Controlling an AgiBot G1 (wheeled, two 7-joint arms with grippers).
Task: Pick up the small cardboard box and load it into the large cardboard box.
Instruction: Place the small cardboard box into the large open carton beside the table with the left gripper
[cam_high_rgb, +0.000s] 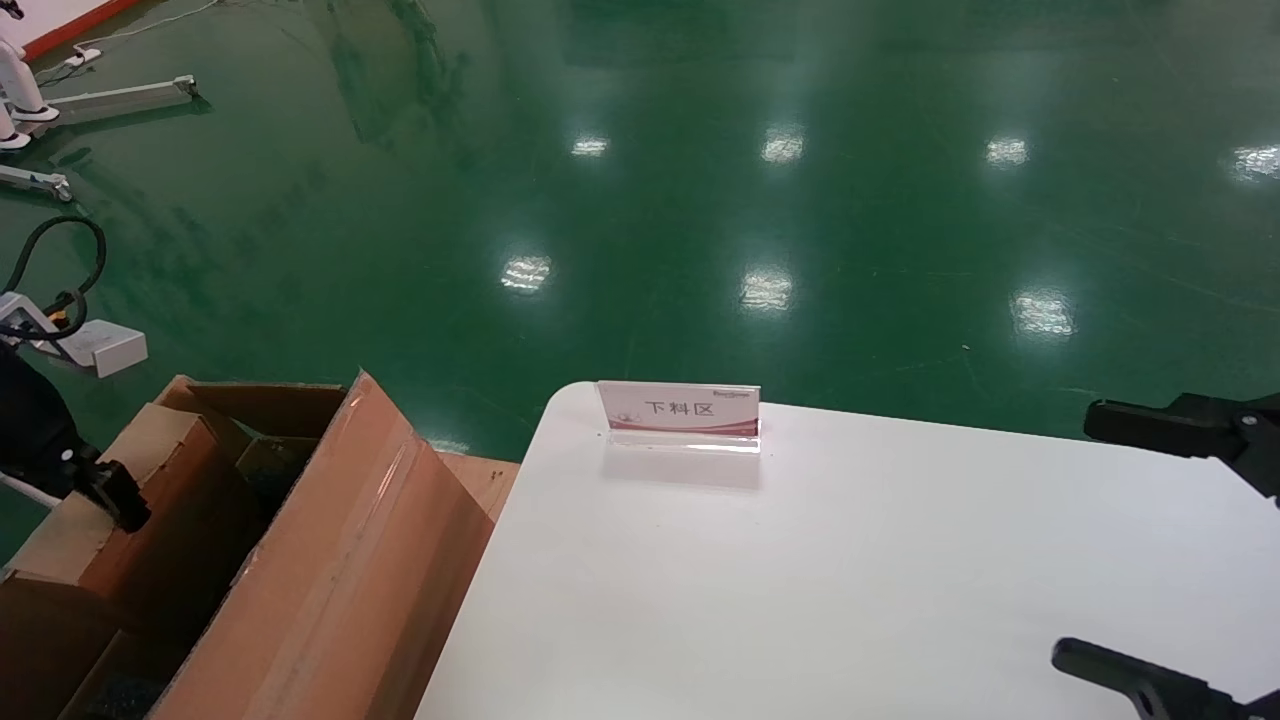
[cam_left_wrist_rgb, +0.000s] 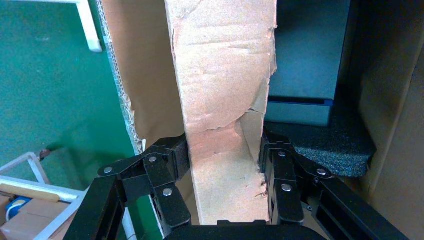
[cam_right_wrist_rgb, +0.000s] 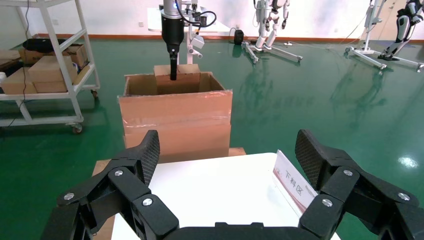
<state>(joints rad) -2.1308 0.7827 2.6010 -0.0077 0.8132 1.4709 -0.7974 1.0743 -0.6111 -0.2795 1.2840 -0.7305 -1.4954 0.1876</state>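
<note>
Left wrist view gives us the clearest evidence: the left gripper (cam_left_wrist_rgb: 225, 165) is clamped on the small cardboard box (cam_left_wrist_rgb: 225, 100), one finger pad (cam_left_wrist_rgb: 177, 155) pressed to each broad side. The cardboard is creased and torn where the far pad bites, so we judge the grip firm. Holding it across the narrow width lets the long box hang lengthwise and go down into the opening without catching the flaps.

Beyond the held box we see the inside of the large cardboard box (cam_left_wrist_rgb: 395, 125), with a black foam pad (cam_left_wrist_rgb: 330, 145) and a grey-blue block (cam_left_wrist_rgb: 310, 55) resting on or behind it. We judge the load to be at the point of release, not yet let go.

From the head camera, the large cardboard box (cam_high_rgb: 330, 560) stands on the floor to the robot's left, just beside the white table (cam_high_rgb: 850, 580), its tall near flap carrying a shiny strip of tape. The small cardboard box (cam_high_rgb: 110, 510) sits within the opening, partly above the rim, with the left gripper (cam_high_rgb: 110, 490) on it.

The right gripper (cam_right_wrist_rgb: 227, 165) hovers idle over the table, fingers spread wide, holding nothing.

A clear sign stand (cam_high_rgb: 680, 415) on the table's far edge reads "下料区". Smaller print at its top corner is too small to read. We find no markings on either box.
</note>
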